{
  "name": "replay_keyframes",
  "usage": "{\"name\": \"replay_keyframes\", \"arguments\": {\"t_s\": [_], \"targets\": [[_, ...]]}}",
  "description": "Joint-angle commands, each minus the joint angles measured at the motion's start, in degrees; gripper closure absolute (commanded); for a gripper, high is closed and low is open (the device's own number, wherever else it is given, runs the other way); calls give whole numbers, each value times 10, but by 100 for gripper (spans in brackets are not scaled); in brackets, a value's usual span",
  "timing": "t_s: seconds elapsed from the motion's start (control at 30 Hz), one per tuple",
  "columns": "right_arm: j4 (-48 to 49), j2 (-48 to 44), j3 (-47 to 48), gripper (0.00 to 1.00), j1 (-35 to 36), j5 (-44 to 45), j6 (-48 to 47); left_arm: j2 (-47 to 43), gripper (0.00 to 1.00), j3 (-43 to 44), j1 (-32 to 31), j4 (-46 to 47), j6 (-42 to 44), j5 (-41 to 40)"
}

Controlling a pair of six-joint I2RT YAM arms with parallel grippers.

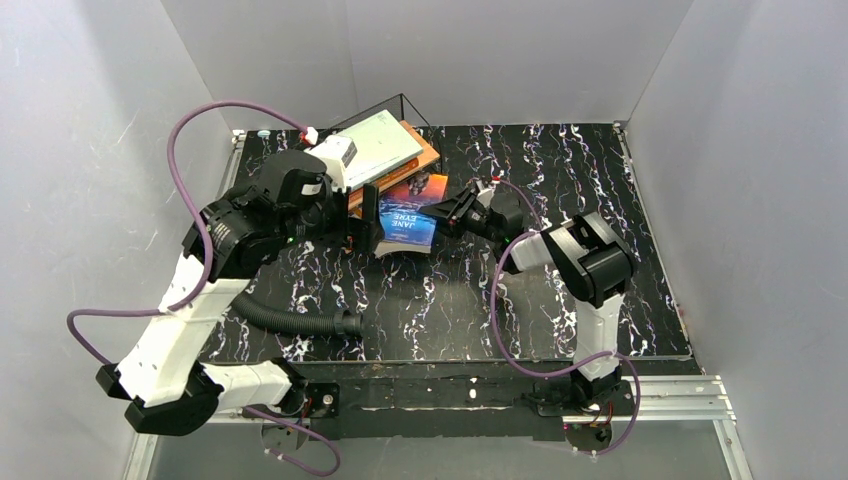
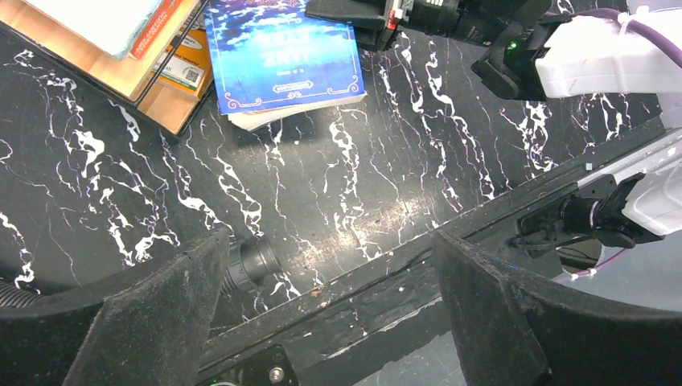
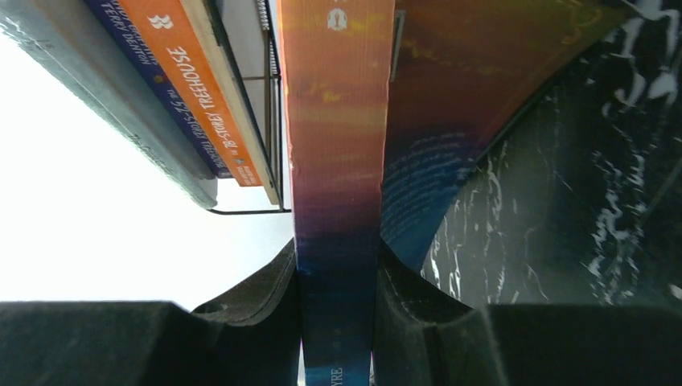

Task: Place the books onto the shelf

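Fingers [image 3: 257, 322] of R gripper [image 3: 338, 318] closed part-way, tight on spine of blue book [image 1: 410, 215], pads either side w/ no gap. Book just in front of shelf [image 2: 165, 112], far corner right by its lower tier, contact w/ it not clear; free side drooping toward table [image 1: 520, 300], cover bowed. On top of shelf's stack, pale grey-green book [image 1: 378, 140]; orange-spined book [image 3: 201, 96] also shelved. L gripper [image 2: 328, 249] spread wide, holding nothing, hovering just in front of shelf beside blue book. Prob. step: raise blue book & get it onto shelf. To do well: hold pinch firm, lift till sagging edge clears tier, level it, feed in slow through shelf's open front w/o nudging shelf or stack; maybe prop floppy side w/ L gripper, else hold that clear of shelf.
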Motion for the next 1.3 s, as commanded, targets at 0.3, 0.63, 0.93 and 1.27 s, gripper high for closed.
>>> {"name": "replay_keyframes", "arguments": {"t_s": [0.3, 0.63, 0.93, 1.27], "targets": [[111, -15, 79, 99, 29, 16, 28, -15, 2, -14, 4, -24, 1, -19], [112, -35, 92, 99, 50, 6, 13, -18, 2, -18, 3, -26, 1, -20], [119, -41, 102, 99, 61, -6, 5, -18, 2, -24, 4, -21, 2, -21], [124, -73, 111, 99, 66, -16, 5, -13, 2, -21, 4, -19, 1, -12]]}}
